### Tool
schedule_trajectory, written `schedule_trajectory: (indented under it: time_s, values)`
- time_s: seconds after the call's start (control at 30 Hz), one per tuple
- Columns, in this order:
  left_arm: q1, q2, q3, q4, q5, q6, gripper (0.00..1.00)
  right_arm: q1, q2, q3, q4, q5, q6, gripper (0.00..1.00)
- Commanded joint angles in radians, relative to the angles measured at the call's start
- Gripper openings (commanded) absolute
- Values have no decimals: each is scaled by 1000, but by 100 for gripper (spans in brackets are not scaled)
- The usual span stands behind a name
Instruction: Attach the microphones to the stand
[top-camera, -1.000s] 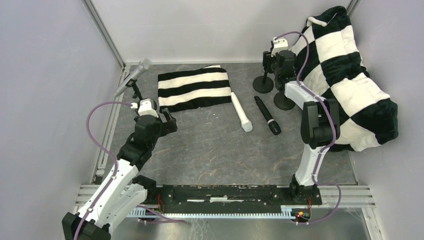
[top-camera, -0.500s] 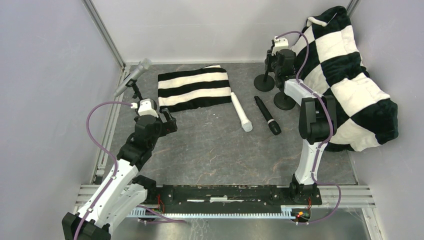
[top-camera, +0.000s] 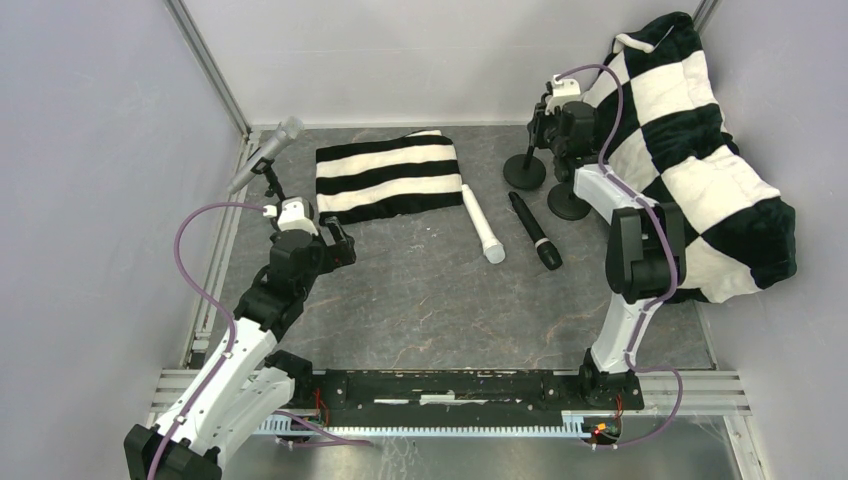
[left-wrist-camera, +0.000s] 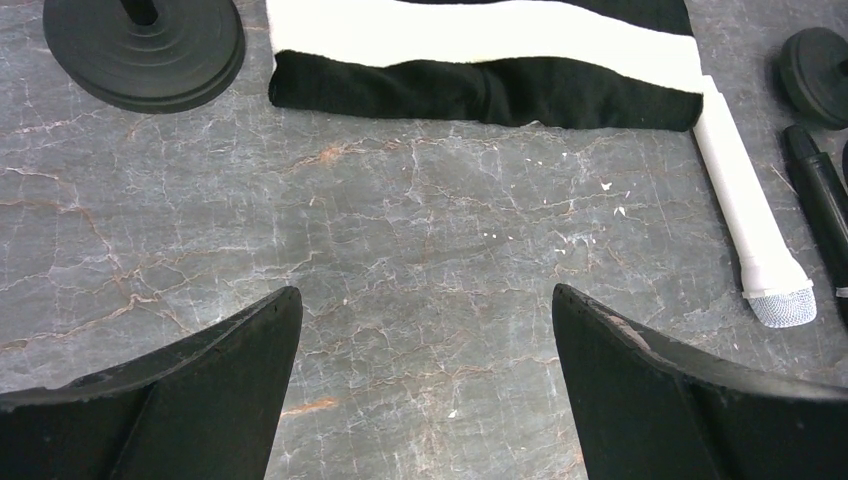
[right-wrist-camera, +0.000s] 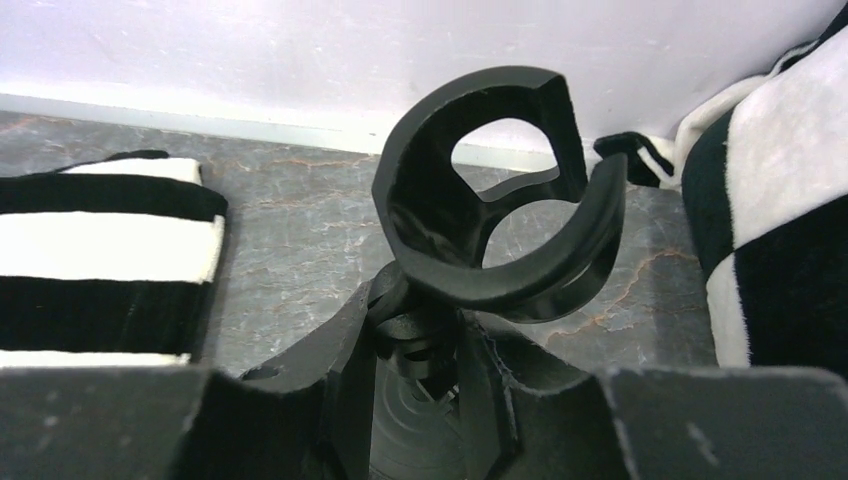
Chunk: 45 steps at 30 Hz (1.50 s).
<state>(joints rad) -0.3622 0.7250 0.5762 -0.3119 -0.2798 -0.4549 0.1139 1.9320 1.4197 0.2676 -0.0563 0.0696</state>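
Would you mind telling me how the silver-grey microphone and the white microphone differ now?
The silver-grey microphone is held in a stand, tilted off the table; the white microphone lies flat on the table, unattached. The silver-grey head points toward the far side; the white head points toward the near side. Both are stick-shaped with mesh heads.

dark grey marbled table top, with a folded black-and-white striped cloth flat at the far middle and a black-and-white checked blanket heaped along the right side. just right of the cloth, a white microphone and a black microphone with a pale ring, near each other but apart, mesh heads toward the near edge, the white one's tail end against the cloth's corner. at the far right, two black stands on round bases, the farther stand close beside the nearer stand, and by the cloth's left end a third stand on a like base.
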Motion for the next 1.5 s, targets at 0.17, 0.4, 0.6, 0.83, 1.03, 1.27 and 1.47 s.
schedule_trajectory:
  time_s: [0.17, 0.4, 0.6, 0.83, 1.03, 1.27, 1.47]
  values:
    - [-3, 2, 7, 36, 27, 50, 100, 42, -256, -32, 122, -49, -1, 0]
    - [-4, -9, 4, 42, 29, 50, 100, 210, -417, -152, 109, -81, -94, 0]
    - [-4, -31, 3, 48, 36, 58, 100, 377, -526, -305, 145, -167, -110, 0]
    - [-3, -89, -3, 39, -16, 67, 100, 565, -575, -469, 216, -254, -163, 0]
    - [-4, -93, -3, 40, -19, 68, 100, 678, -581, -593, 309, -258, -209, 1]
    - [-4, -88, -2, 40, -10, 68, 100, 747, -560, -637, 393, -197, -208, 3]
    - [-3, -85, -3, 41, 0, 70, 100, 748, -537, -664, 505, -360, -280, 4]
